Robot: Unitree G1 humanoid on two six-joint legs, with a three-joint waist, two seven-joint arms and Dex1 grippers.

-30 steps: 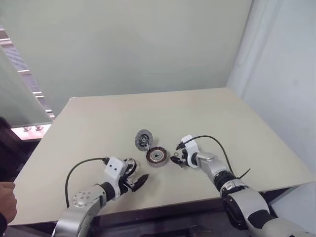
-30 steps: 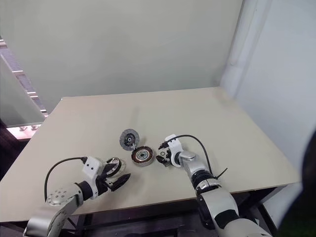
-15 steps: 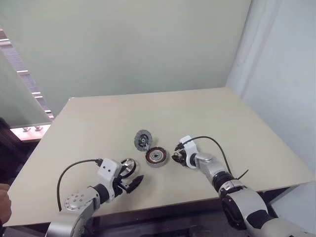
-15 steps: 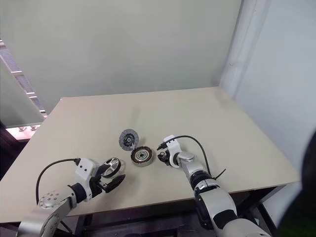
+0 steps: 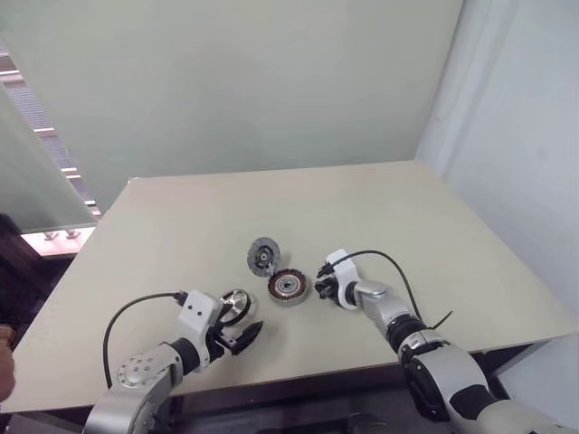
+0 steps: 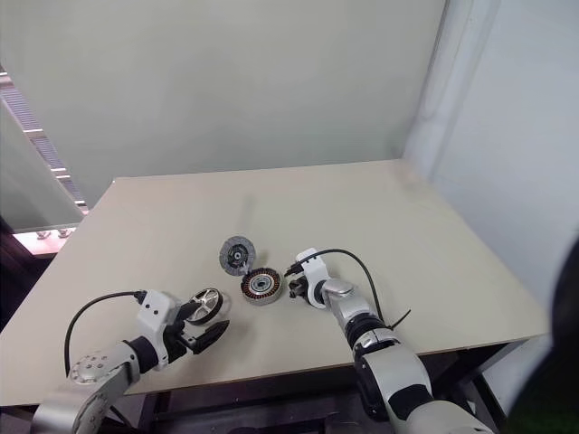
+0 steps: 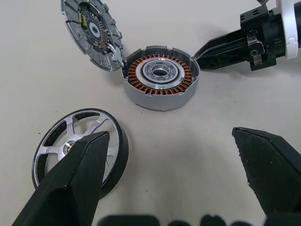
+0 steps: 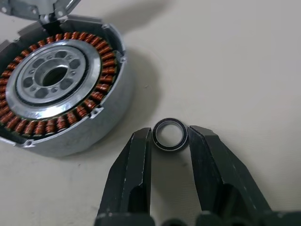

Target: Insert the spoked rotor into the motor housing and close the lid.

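Motor housing [image 8: 59,87] | right fingers [image 8: 128,169] pinch small ring [image 8: 170,134]

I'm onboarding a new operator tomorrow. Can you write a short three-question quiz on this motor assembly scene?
1. True or false: the spoked rotor already sits inside the motor housing.
2. What lies between the right gripper's fingers: (a) the lid, (b) a small ring, (c) nothing?
3. How does the lid stand relative to the housing?

Key
1. False; the rotor lies on the table by the open left gripper.
2. (b), the small ring.
3. Raised and tilted at the housing's rim, leaving the windings uncovered.
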